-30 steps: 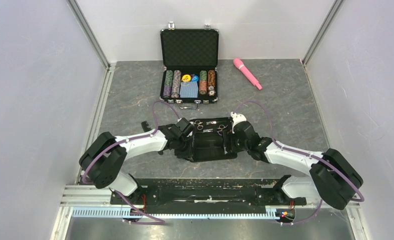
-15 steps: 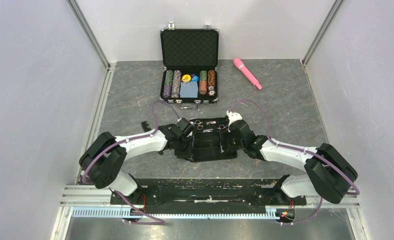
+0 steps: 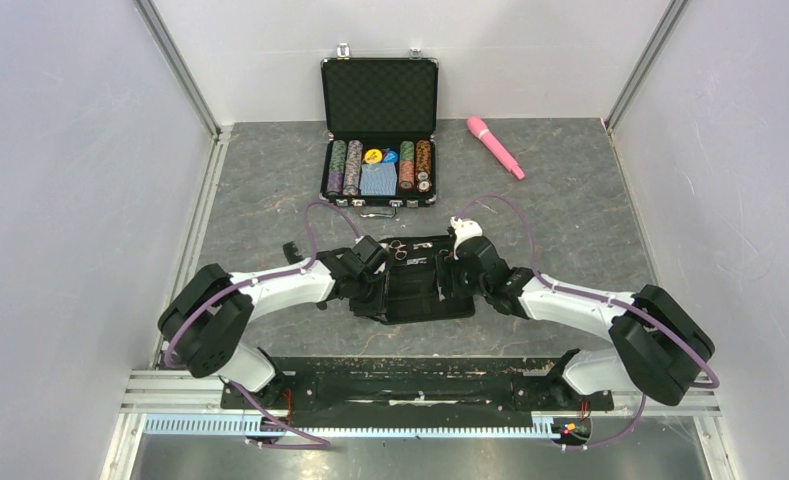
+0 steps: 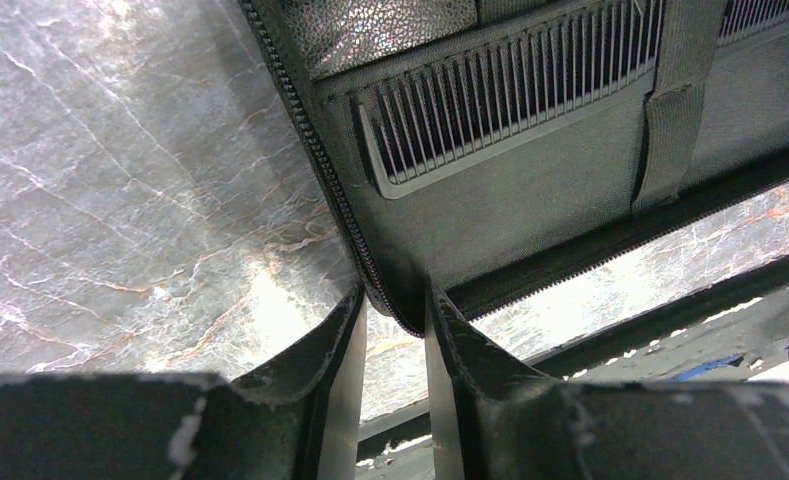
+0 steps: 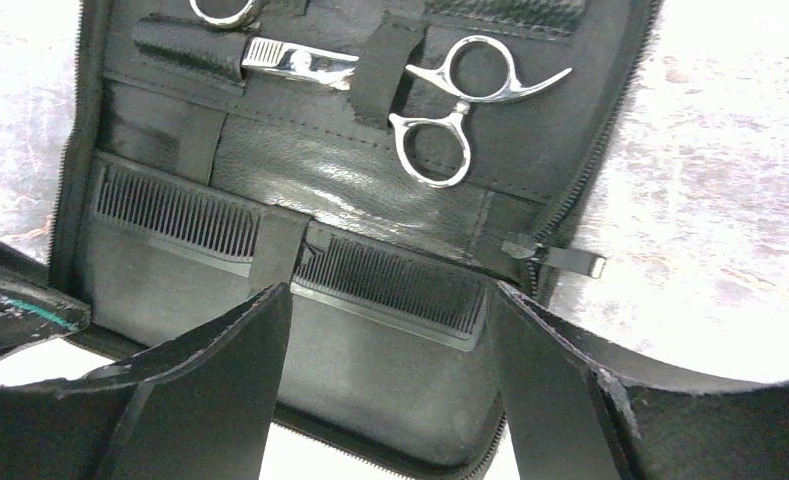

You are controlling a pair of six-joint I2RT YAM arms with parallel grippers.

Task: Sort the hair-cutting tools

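From above, the black fabric zip pouch (image 3: 417,300) lies open flat on the grey marbled table (image 3: 570,200), between the two arms. The left gripper (image 3: 374,290) is at its left edge and the right gripper (image 3: 458,274) is over its right half. Silver metal scissors with ring handles (image 3: 442,256) glint on the far half. The open black case of poker chips (image 3: 378,150) and the pink wand (image 3: 495,146) lie well beyond.

At the left wrist, the left gripper (image 4: 393,300) has its jaws nearly together, pinching the pouch's zipped corner. A long black plastic comb (image 4: 510,100) sits tucked in its slot under an elastic strap (image 4: 670,110).

At the right wrist, the right gripper (image 5: 388,295) hangs over the pouch with its jaws wide apart and nothing between them. Below it a black plastic comb (image 5: 390,285) lies under a strap; we cannot tell whether it is the same one. The scissors (image 5: 450,100) sit above it under another strap, rings free. A second pair (image 5: 295,58) lies partly sheathed beside them.

We judge the step to be drawing a tool out. We would keep the corner pinned and slide the tool lengthwise from under its strap, not lift it straight up.
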